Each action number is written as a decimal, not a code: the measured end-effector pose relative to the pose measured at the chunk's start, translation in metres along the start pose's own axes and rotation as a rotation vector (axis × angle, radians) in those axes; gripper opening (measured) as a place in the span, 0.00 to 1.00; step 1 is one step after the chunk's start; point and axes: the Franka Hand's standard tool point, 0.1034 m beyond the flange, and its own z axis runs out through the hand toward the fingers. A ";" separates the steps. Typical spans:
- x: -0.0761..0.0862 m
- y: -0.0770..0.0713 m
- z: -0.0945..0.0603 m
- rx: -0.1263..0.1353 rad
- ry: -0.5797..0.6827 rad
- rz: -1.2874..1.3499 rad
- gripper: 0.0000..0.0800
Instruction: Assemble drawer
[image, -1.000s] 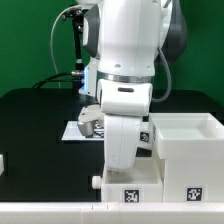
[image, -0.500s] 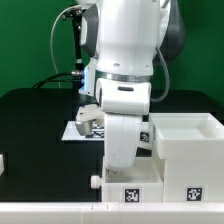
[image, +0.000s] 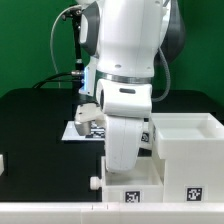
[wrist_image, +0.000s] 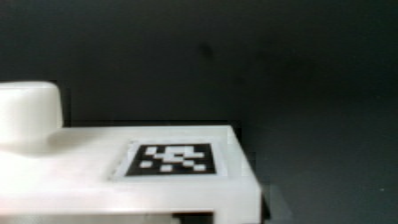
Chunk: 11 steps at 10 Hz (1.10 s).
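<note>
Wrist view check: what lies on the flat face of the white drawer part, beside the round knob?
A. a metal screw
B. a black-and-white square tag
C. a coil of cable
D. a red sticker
B: a black-and-white square tag lies flat on the white drawer part, close beside the round knob. No sticker, screw or cable shows there.

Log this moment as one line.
arm low over tray | knob beside tray's tag | shell at exterior view's right | gripper fingertips hidden, state cannot tell
</note>
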 end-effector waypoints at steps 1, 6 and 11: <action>0.002 0.000 -0.001 0.004 -0.002 0.009 0.05; 0.011 -0.001 -0.001 0.010 0.005 0.037 0.05; 0.022 -0.001 -0.003 0.008 0.015 0.036 0.05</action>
